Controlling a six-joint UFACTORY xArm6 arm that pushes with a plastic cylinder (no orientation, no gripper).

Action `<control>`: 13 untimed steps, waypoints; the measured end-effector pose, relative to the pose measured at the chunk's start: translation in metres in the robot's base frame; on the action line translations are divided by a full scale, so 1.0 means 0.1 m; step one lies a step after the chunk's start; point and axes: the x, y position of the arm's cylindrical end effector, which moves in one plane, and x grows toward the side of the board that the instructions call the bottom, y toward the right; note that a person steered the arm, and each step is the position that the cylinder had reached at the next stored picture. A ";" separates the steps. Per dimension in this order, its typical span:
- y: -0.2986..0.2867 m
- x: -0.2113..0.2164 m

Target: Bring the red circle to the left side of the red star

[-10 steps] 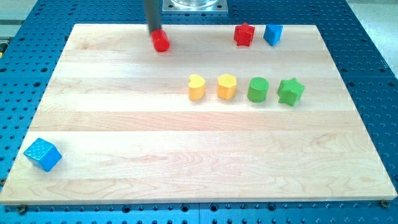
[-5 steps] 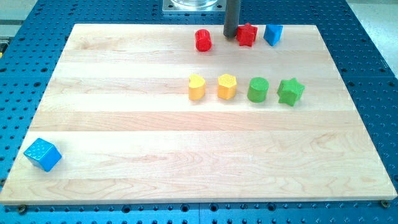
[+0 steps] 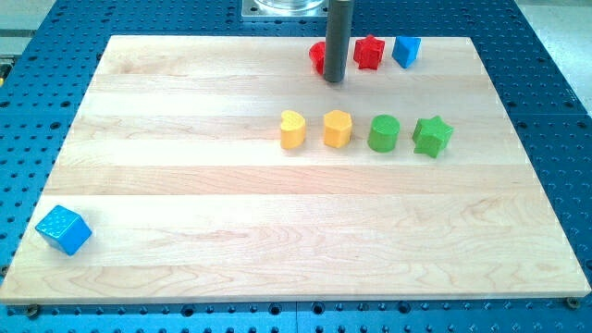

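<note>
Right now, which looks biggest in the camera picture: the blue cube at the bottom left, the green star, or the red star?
1. Blue cube, biggest, though it may simply sit nearer the camera.
2. Green star.
3. Red star, smallest.

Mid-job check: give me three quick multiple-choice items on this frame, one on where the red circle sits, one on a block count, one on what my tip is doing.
1. Where is the red circle?
A. left of the red star
B. by the green star
C. at the view's bottom

2. How many blue blocks are on the board?
A. one
B. two
C. three

3. My tip is:
A. touching a yellow block
B. out of view
C. just below the gap between circle and star

Answers: 1 A, the rod partly hides it left of the star. 2 B, one top right, one bottom left. 3 C, the rod ends there.
</note>
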 end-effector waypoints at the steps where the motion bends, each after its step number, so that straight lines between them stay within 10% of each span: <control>1: 0.01 -0.12; 4: -1.34 -0.60; 10: -0.04 -0.76; 13: -1.17 -0.23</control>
